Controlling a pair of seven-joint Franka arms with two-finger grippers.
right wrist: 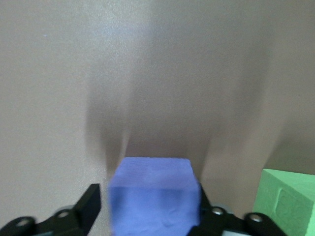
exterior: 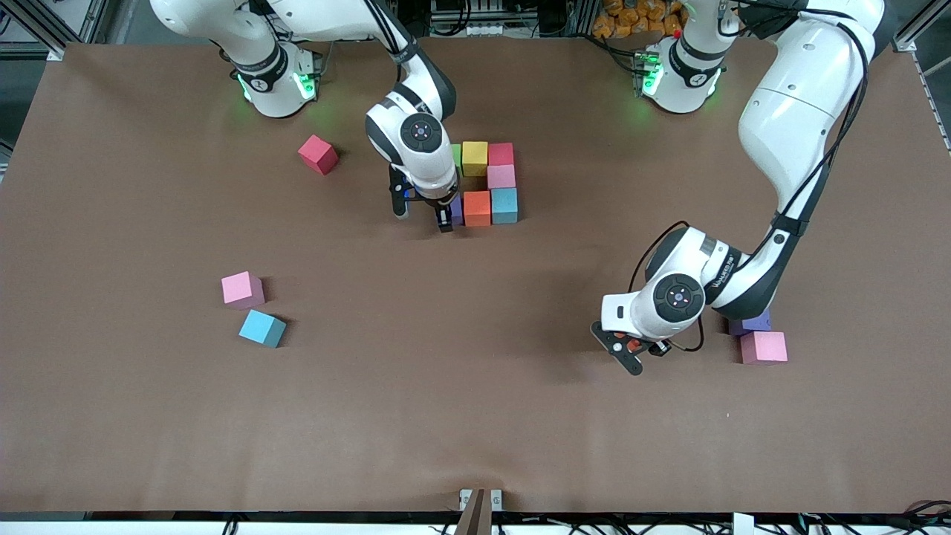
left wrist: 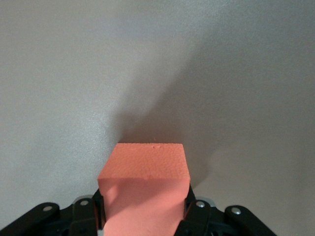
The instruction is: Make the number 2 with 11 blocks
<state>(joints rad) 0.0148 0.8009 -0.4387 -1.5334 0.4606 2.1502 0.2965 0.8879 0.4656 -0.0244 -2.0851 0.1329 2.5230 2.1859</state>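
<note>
Upper middle of the front view: the number 2 [exterior: 487, 182] stands partly built, with three matte rows laid and its two lower rows missing. The right gripper [exterior: 422, 214] straddles the purple block [right wrist: 153, 196] at the third row's end, fingers spread clear of it; we judge the block just placed. Lower in the frame, toward the left arm's end, the left gripper [exterior: 639, 351] is clenched on an orange block [left wrist: 145, 189], probably for the next row.

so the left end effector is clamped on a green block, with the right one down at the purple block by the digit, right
Not green: the left wrist view shows the left end effector shut on an orange block. The rest stands: right end effector at the purple block.
</note>
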